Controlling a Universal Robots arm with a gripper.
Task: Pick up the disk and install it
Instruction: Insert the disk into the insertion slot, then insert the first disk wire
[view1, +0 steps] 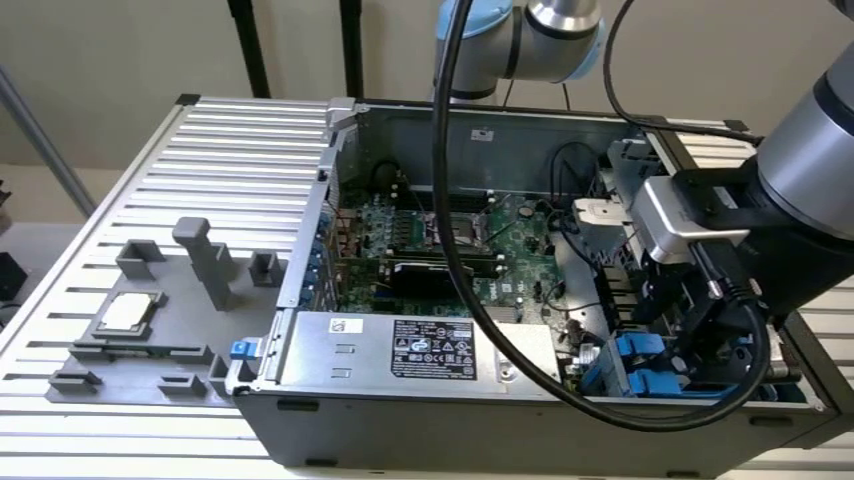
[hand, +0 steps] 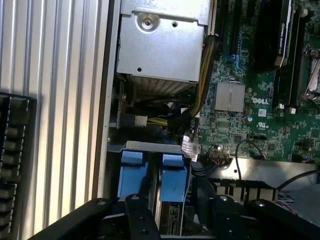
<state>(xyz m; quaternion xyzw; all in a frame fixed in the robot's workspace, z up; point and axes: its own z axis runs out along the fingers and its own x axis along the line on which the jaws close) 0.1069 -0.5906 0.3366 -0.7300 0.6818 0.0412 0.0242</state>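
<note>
Blue disk carriers (hand: 132, 175), two side by side, sit near one tool (hand: 177, 212).

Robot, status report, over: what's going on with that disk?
Gripper low at the drive bay. Disk, blue carrier, sits on edge in the bay beneath it. Second blue carrier alongside; cable bundle nearby, not crossing.

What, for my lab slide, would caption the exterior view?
Robot gripper reaching into the open computer case at the blue disk carriers, beside the green motherboard.

The end effector (hand: 177, 202) hovers over the disk (hand: 174, 175) in its blue carrier, near the green motherboard (hand: 260, 115).
</note>
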